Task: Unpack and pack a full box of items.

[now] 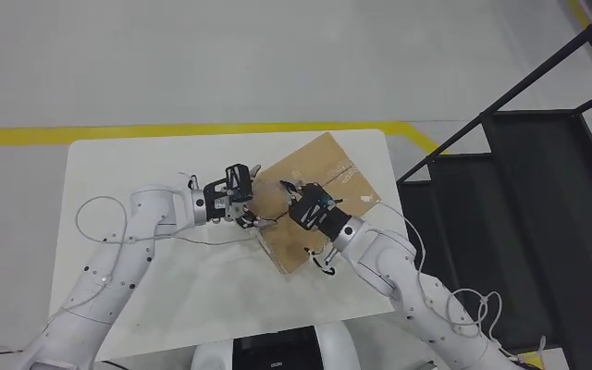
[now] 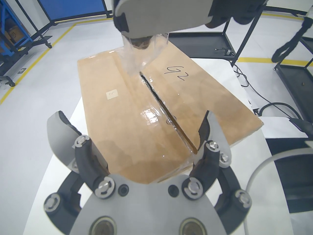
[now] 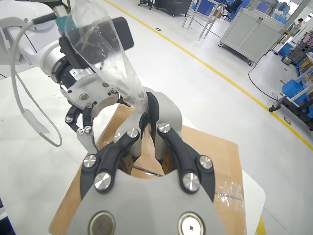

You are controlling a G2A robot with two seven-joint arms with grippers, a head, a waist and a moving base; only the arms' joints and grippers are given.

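A brown cardboard box (image 1: pixel 326 176) lies skewed on the white table (image 1: pixel 139 166). Its top seam (image 2: pixel 166 110) is slit, with glossy clear tape along it. My right gripper (image 3: pixel 146 113) is over the box top and shut on a strip of clear tape (image 3: pixel 105 57) that rises loose from the seam. In the left wrist view, the right gripper (image 2: pixel 144 42) holds the same tape strip (image 2: pixel 146 57) above the box's (image 2: pixel 117 118) far part. My left gripper (image 2: pixel 137 128) stands open, its fingers (image 2: pixel 62 128) straddling the box's near end. From above, the left gripper (image 1: pixel 242 199) sits at the box's left corner.
The box (image 3: pixel 220 162) reaches close to the table's right edge. A black metal rack with tray shelves stands just beyond that edge. Thin cables (image 1: pixel 92 217) loop beside the left arm. Bare tabletop lies to the left and front.
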